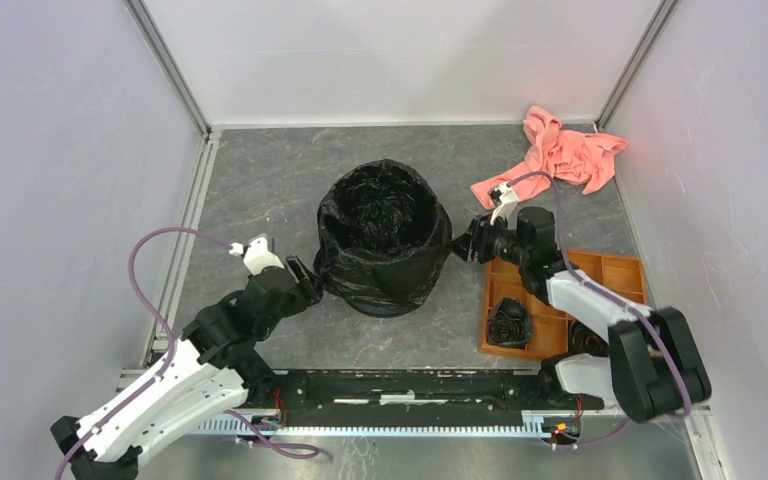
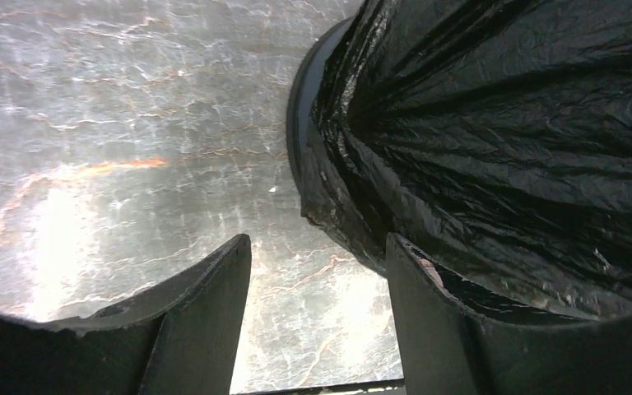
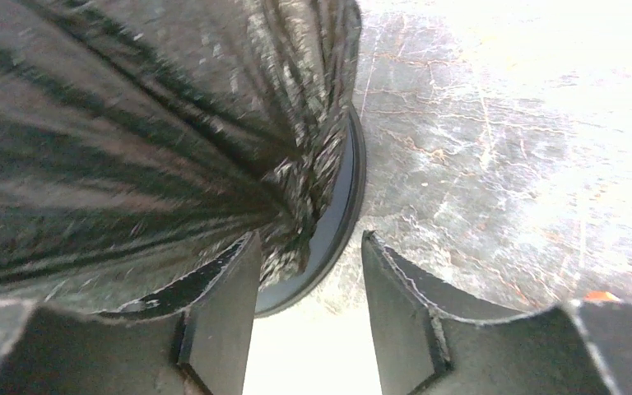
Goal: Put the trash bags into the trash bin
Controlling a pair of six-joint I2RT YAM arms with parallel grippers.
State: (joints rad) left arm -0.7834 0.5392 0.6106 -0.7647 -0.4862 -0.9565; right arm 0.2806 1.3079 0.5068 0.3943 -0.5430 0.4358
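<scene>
1. Your trash bag (image 1: 380,235) drapes over the trash bin (image 2: 296,123) at frame centre.
2. Your left gripper (image 1: 305,277) sits open at its left flank and your right gripper (image 1: 465,245) open at its right, both equally near.

Trash bag (image 1: 380,240) between left gripper (image 1: 303,276), right gripper (image 1: 464,245)

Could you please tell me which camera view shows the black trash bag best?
The top external view: the whole trash bag shows there, draped over the trash bin with its mouth open. Each wrist view shows only a close patch of wrinkled film and a sliver of bin.
</scene>
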